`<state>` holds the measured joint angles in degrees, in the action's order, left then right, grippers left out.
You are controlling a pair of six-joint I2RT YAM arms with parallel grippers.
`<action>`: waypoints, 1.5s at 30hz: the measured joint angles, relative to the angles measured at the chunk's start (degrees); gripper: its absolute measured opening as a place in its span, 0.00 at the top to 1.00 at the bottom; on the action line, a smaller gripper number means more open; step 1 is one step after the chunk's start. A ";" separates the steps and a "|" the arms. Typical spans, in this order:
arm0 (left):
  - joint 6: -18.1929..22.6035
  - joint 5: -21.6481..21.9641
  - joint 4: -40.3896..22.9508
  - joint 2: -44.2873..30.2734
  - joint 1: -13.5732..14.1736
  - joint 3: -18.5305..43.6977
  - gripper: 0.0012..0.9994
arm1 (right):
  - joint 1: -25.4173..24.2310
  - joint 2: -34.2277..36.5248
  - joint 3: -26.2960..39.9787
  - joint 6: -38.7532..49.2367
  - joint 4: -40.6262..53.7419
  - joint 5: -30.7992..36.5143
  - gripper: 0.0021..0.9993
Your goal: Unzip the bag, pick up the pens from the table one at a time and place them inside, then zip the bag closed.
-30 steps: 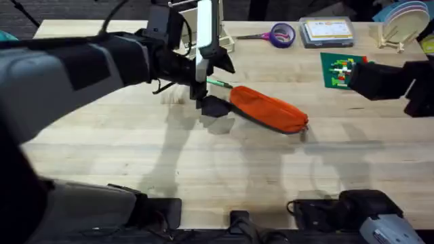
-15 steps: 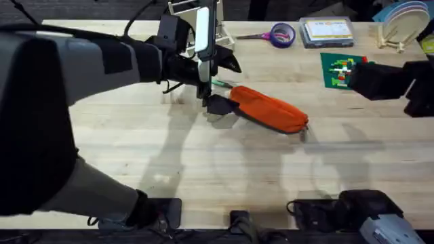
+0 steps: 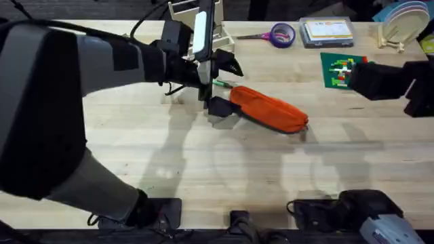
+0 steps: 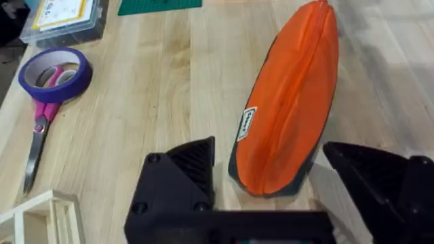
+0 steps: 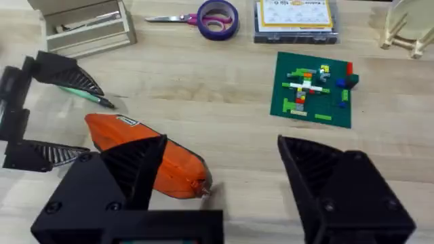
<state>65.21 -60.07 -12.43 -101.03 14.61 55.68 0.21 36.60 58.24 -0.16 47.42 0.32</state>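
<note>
The orange bag (image 3: 270,110) lies slanted mid-table, its zip line looking closed in the left wrist view. My left gripper (image 3: 224,86) stands open around the bag's left end, one finger on the far side and the other on the near side. In the left wrist view the bag (image 4: 291,102) ends between the black fingertips (image 4: 196,159), apart from both. A green pen (image 3: 218,83) lies just behind that end, also seen as the pen (image 5: 85,95) from the right wrist. My right gripper (image 3: 361,80) hovers open at the far right, holding nothing, with the bag (image 5: 119,132) off to one side of it.
Pink-handled scissors through a purple tape roll (image 3: 281,34) and a clear plastic box (image 3: 327,30) sit at the back. A green brick plate (image 3: 339,70) lies under the right arm. A wooden rack (image 3: 203,20) stands behind the left gripper, and a plate stand (image 3: 400,24) at back right.
My left gripper has shifted a little to the right, closing in on the bag's left end. The bag, the pen and the right arm have stayed put.
</note>
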 joint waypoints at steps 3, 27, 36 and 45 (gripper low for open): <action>-0.02 -0.17 0.00 0.00 0.04 0.00 0.01 | 0.00 -0.01 0.00 0.00 0.00 0.00 0.00; 0.37 -0.13 -0.26 -1.03 0.90 0.20 0.96 | 0.00 0.00 0.02 0.00 3.91 0.00 0.00; 0.37 -0.13 -0.22 -1.03 0.90 0.20 0.96 | 0.00 0.00 0.02 -0.01 11.76 -0.17 0.00; 0.38 -0.13 -0.22 -1.03 0.90 0.20 0.96 | 0.00 0.00 0.02 0.00 17.13 -0.17 0.00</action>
<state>65.59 -60.20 -12.64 -102.06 15.51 55.88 0.21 36.60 58.26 -0.16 64.55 0.15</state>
